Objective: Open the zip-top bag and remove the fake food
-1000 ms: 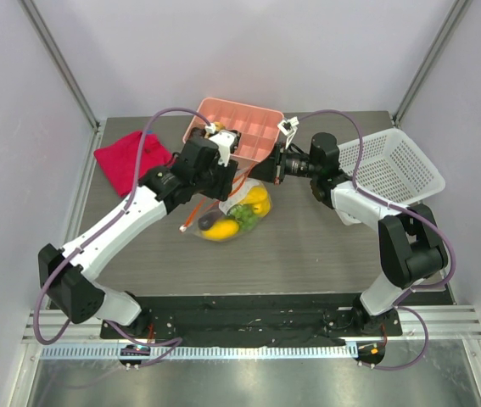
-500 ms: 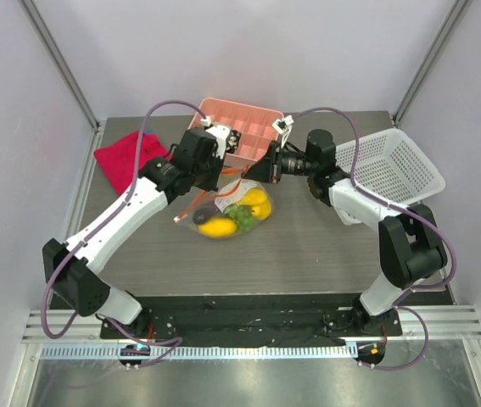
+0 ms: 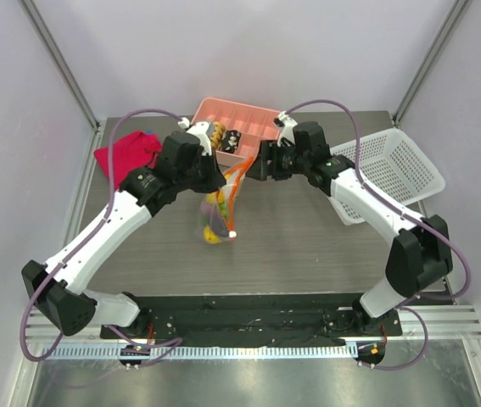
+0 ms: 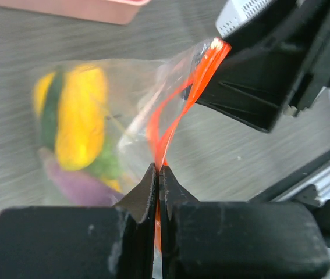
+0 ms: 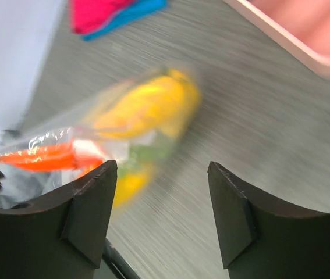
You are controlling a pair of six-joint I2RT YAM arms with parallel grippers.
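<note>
The zip-top bag point(image 3: 215, 214) hangs off the table from my left gripper point(image 3: 215, 175), which is shut on its orange-red zipper strip point(image 4: 162, 137). In the left wrist view the jaws pinch the strip flat at my left gripper point(image 4: 159, 170). The fake food point(image 4: 78, 129) shows through the clear plastic: yellow, green and purple pieces bunched at the bottom. My right gripper point(image 3: 254, 164) stands open just right of the bag's mouth. In the right wrist view nothing lies between the fingers of my right gripper point(image 5: 162, 174); the bag point(image 5: 144, 107) is blurred beyond, and the strip point(image 5: 47, 157) passes outside the left finger.
A pink compartment tray point(image 3: 248, 117) stands at the back centre, right behind both grippers. A white mesh basket point(image 3: 397, 165) sits at the right under the right arm. A red cloth point(image 3: 120, 156) lies at the back left.
My left gripper shut on the zipper strip and lifted the bag off the table, so it hangs. My right gripper let go, opened, and sank a little.
</note>
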